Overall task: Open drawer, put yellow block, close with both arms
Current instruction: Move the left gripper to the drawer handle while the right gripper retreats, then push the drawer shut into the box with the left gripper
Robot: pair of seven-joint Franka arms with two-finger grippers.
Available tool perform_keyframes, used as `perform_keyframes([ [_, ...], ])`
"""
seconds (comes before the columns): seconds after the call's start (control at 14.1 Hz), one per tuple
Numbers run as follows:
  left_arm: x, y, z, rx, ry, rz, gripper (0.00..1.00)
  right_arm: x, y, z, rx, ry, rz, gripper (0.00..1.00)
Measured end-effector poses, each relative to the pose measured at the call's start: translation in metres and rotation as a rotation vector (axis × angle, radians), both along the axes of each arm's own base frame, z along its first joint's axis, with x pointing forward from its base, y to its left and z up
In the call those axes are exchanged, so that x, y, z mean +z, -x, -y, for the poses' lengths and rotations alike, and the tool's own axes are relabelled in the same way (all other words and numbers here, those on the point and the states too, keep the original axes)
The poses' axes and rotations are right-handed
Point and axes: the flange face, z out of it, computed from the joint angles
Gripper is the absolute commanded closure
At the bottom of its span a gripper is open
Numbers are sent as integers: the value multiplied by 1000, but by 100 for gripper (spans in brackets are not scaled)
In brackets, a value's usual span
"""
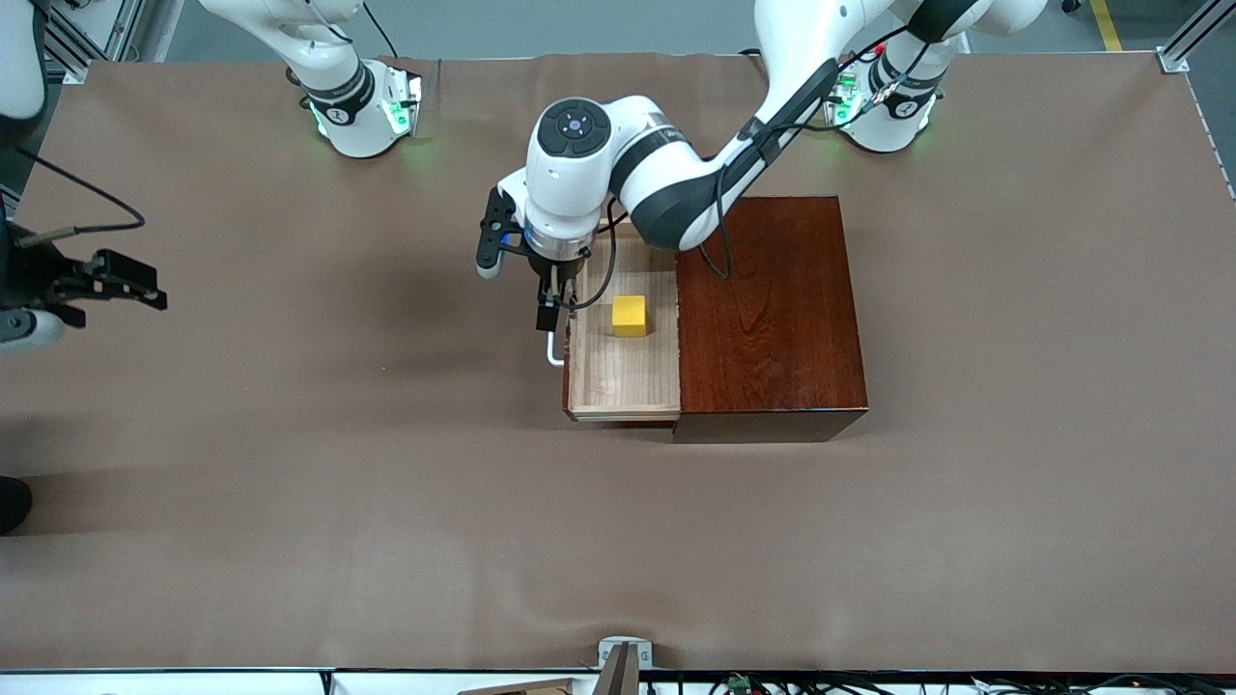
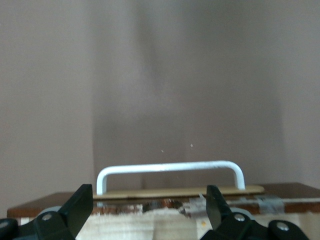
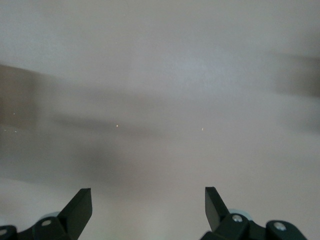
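Observation:
The drawer (image 1: pixel 623 372) stands pulled out of the dark mahogany box (image 1: pixel 772 319) toward the right arm's end of the table. Inside it, on the light wood floor, sits the yellow block (image 1: pixel 630 316). My left gripper (image 1: pixel 548 307) hangs over the drawer's front panel, just above the white handle (image 1: pixel 553 349). In the left wrist view the left gripper (image 2: pixel 150 192) is open, and the handle (image 2: pixel 170 167) lies just past its fingertips, not gripped. My right gripper (image 1: pixel 145 288) is moving over the table at the right arm's end; it (image 3: pixel 147 194) is open and holds nothing.
Brown cloth (image 1: pixel 386 502) covers the whole table. The two green-lit arm bases (image 1: pixel 362 111) (image 1: pixel 884 106) stand along the edge farthest from the front camera. A metal bracket (image 1: pixel 623 658) sits at the nearest edge.

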Motion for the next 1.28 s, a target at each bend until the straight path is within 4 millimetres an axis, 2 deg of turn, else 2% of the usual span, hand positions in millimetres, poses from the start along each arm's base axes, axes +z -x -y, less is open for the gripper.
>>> perform_keyframes([
  [0.28,-12,5,7,58,4,-18,0,12,23,7,-81,6,6,0],
  [0.5,-31,-6,-1,136,-13,-35,0,10,27,14,-133,9,-7,0],
  [0.71,-43,-10,-3,143,-25,-40,0,9,28,6,-165,9,-23,0],
  [0.85,-47,-6,0,126,-28,-40,0,10,28,-2,-166,10,-27,0],
  [1.07,-53,3,8,105,-27,-38,0,20,32,-7,-162,9,-5,0],
  [1.28,-58,2,7,89,-34,-37,0,27,32,-7,-163,8,34,0],
])
